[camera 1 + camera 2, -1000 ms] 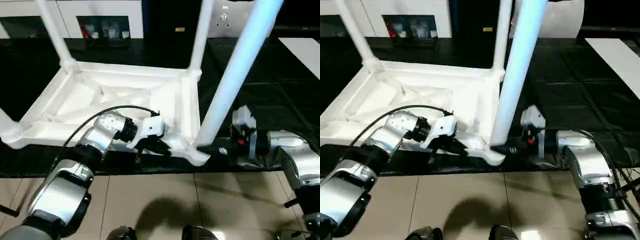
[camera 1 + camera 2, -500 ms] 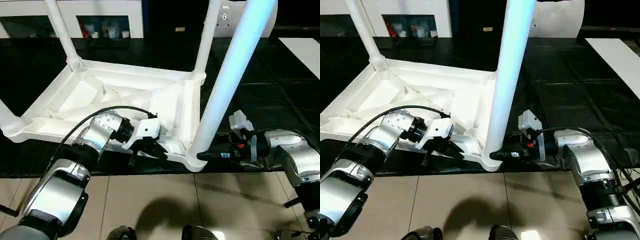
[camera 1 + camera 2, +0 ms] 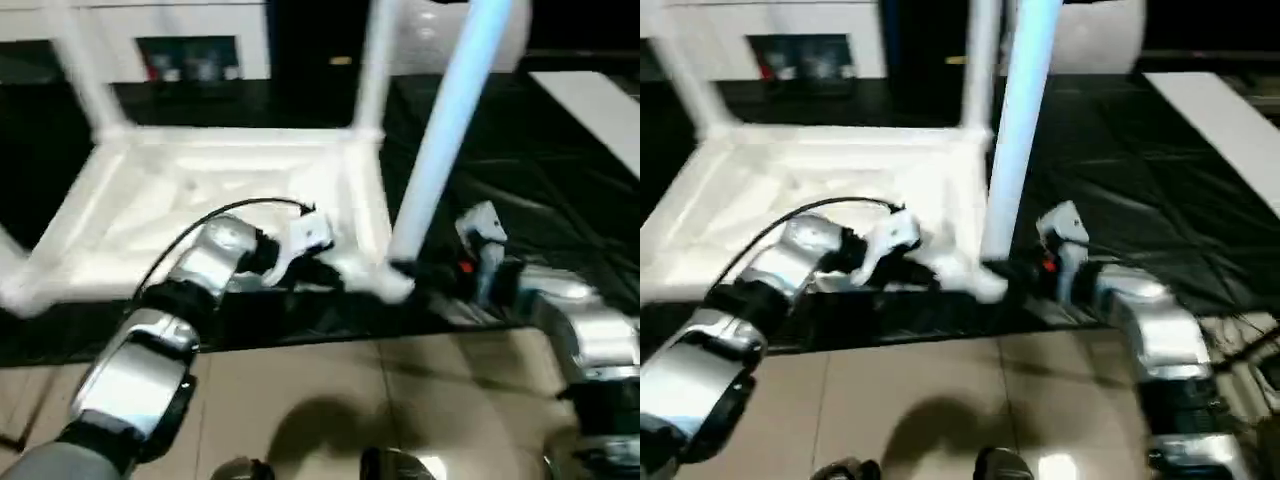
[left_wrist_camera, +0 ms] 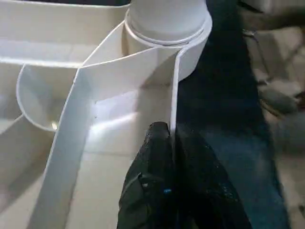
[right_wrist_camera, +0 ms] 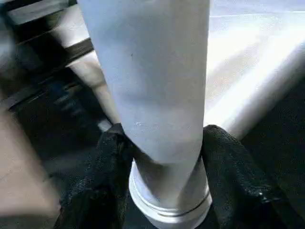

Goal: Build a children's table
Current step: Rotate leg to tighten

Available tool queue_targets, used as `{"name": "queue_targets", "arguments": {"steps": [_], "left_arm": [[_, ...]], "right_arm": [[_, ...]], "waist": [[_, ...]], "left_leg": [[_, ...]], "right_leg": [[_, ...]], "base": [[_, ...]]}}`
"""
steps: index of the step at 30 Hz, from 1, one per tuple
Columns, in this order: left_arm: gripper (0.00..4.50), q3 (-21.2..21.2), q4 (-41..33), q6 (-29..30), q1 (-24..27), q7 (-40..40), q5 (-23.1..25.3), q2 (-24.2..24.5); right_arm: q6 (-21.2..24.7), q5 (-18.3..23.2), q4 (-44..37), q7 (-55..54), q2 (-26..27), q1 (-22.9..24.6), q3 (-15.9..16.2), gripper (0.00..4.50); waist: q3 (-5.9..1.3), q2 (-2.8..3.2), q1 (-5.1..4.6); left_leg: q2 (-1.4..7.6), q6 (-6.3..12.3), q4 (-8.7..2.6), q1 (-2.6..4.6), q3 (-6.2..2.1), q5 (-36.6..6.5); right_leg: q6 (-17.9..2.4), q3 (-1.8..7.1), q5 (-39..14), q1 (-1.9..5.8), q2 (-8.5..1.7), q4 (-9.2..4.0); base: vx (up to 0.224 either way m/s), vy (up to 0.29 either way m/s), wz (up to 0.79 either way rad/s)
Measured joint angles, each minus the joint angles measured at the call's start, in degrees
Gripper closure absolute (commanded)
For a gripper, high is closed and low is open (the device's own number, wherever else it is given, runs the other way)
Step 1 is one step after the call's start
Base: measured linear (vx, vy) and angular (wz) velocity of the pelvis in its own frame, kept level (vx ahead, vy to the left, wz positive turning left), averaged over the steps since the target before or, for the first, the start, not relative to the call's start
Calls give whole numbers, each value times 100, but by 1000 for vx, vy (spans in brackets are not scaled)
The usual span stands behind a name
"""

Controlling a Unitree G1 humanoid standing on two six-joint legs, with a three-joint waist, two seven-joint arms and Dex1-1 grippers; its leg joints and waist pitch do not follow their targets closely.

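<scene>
While the children's table point(image 3: 230, 190) lies upside down on the black padded tabletop point(image 3: 560, 170), near its front edge, both grippers work at the near right corner. Ribbed underside faces up, legs point up from the corner sockets.

Left gripper point(image 4: 172, 143): fingers point(image 4: 152, 157) pinched together on the thin side wall of the table top, one finger inside the wall, one outside, just below the corner socket point(image 4: 167, 28). Grip sits beside the socket, not on it. From the head view the left forearm point(image 3: 200, 270) reaches in from the lower left with a black cable looping over it.

Right gripper point(image 5: 159, 157): fingers point(image 5: 233, 171) about half open and closed around the base of the near right leg point(image 3: 445, 130), one finger on each side, both touching the tube right above the socket ring. Leg stands in the socket, leaning a little to the right at its upper end.

Two more legs point(image 3: 85, 75) stand in the far corners, and the base of a fourth shows at the near left corner. Behind the tabletop are white cabinets point(image 3: 200, 40). Tan tiled floor point(image 3: 330, 400) lies in front, below the tabletop edge.
</scene>
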Motion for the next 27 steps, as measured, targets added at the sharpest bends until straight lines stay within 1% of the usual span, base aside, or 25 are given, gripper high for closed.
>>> {"name": "queue_targets", "arguments": {"steps": [1,2,4,5,7,8,9,10,11,12,13,14,15,17,20,21,22,23,24,25,26,27], "left_arm": [[450,33,51,27,-12,155,-1,-63],[450,107,160,59,-61,432,1,-142],[450,142,359,99,-198,814,9,-240],[450,199,530,97,-283,1166,21,-333],[450,232,679,94,-387,1536,58,-450],[450,254,755,89,-429,1739,80,-524],[450,284,779,88,-449,1876,109,-563],[450,293,782,85,-455,1954,126,-592],[450,295,782,57,-456,2009,128,-620],[450,295,782,31,-456,2023,127,-625],[450,295,782,0,-456,2021,127,-623],[450,284,783,-64,-455,1991,145,-614],[450,279,783,-117,-455,1957,171,-598],[450,218,811,-323,-455,1882,210,-553],[450,144,883,-594,-455,1817,239,-505],[450,94,911,-752,-451,1794,270,-484],[450,60,948,-920,-446,1741,309,-444],[450,32,987,-1107,-435,1673,350,-433],[450,1,992,-1225,-411,1601,358,-408],[450,0,1003,-1318,-397,1539,363,-379],[422,3,1005,-1427,-397,1444,363,-340],[422,12,1006,-1486,-398,1350,354,-309]], "right_arm": [[9,-61,-1,-249,115,-19,-32,261],[24,-195,18,-709,386,-87,-110,261],[24,-343,74,-1418,798,-202,-208,262],[18,-424,255,-2022,1186,-371,-340,262],[-20,-466,452,-2644,1501,-563,-456,262],[-36,-483,572,-3004,1683,-683,-542,206],[-48,-487,679,-3276,1848,-794,-632,192],[-70,-487,734,-3464,1968,-863,-692,189],[-126,-499,786,-3555,1987,-903,-687,181],[-153,-506,806,-3568,1987,-919,-685,168],[-177,-509,812,-3568,1987,-922,-685,168],[-192,-509,805,-3557,1987,-922,-680,150],[-198,-513,797,-3531,1984,-919,-665,146],[-319,-605,715,-3341,1869,-789,-529,139],[-444,-692,714,-3182,1734,-630,-387,101],[-501,-698,664,-3119,1660,-530,-329,101],[-525,-696,562,-3054,1560,-380,-294,92],[-543,-661,342,-2949,1441,-96,-288,67],[-548,-610,142,-2844,1350,132,-292,67],[-522,-530,-64,-2730,1295,345,-312,58],[-440,-402,-247,-2564,1254,607,-350,53],[-388,-287,-405,-2420,1213,823,-370,53]], "waist": [[-1,-1,-31],[-1,-1,-75],[-1,4,-108],[-1,3,-148],[1,5,-191],[0,5,-216],[0,5,-241],[0,5,-257],[-1,3,-259],[-1,3,-256],[0,3,-248],[-1,3,-237],[-1,3,-230],[-1,3,-196],[-1,3,-151],[-1,4,-119],[0,3,-72],[0,5,-32],[0,8,6],[1,8,33],[1,8,56],[1,9,77]], "left_leg": [[0,0,-2,3,-1,0],[0,0,-2,4,-4,0],[0,0,-6,-1,-8,0],[1,0,-8,0,-11,0],[0,-1,-10,-7,-13,0],[0,-1,-10,-7,-13,-1],[0,-2,-10,-9,-12,-1],[-2,-2,-12,-11,-12,-2],[-5,0,-18,-12,-12,-4],[-6,0,-22,-14,-12,-8],[-6,3,-24,-15,-12,-12],[-5,21,-27,-13,-15,-7],[-4,23,-34,-13,-16,-8],[-3,23,-51,-14,-18,-8],[2,24,-56,-13,-18,-7],[2,24,-56,-12,-18,-7],[2,24,-56,-11,-18,-7],[2,23,-56,-12,-18,-7],[1,23,-56,-10,-19,-7],[1,23,-56,-9,-14,-7],[1,23,-54,-10,-13,-7],[0,23,-52,-10,-11,-7]], "right_leg": [[0,0,0,2,0,0],[0,-2,0,1,4,1],[1,-6,0,-11,4,1],[0,-7,0,-11,7,2],[0,-8,0,-15,6,1],[0,-7,0,-13,7,1],[-1,-5,1,-15,7,1],[-5,-5,3,-15,6,-1],[-19,-4,12,-15,4,-1],[-41,-5,26,-15,4,-1],[-42,-5,27,-16,4,1],[-43,-8,28,-16,4,5],[-43,-11,27,-18,5,6],[-35,-15,22,-24,6,5],[-33,-17,20,-29,9,8],[-33,-17,20,-28,10,7],[-32,-18,20,-27,10,7],[-32,-17,20,-27,10,6],[-28,-16,17,-22,9,5],[-27,-13,17,-22,8,5],[-28,-12,18,-22,7,5],[-29,-10,18,-23,6,5]], "base": [[0,0,0],[0,0,0],[0,0,0],[0,0,0],[0,0,0],[0,0,0],[0,0,0],[0,0,0],[0,0,0],[0,0,0],[0,0,0],[0,0,0],[0,0,0],[0,0,0],[0,0,0],[0,0,0],[0,0,0],[0,0,0],[0,0,0],[0,0,0],[0,0,0],[0,0,0]]}}
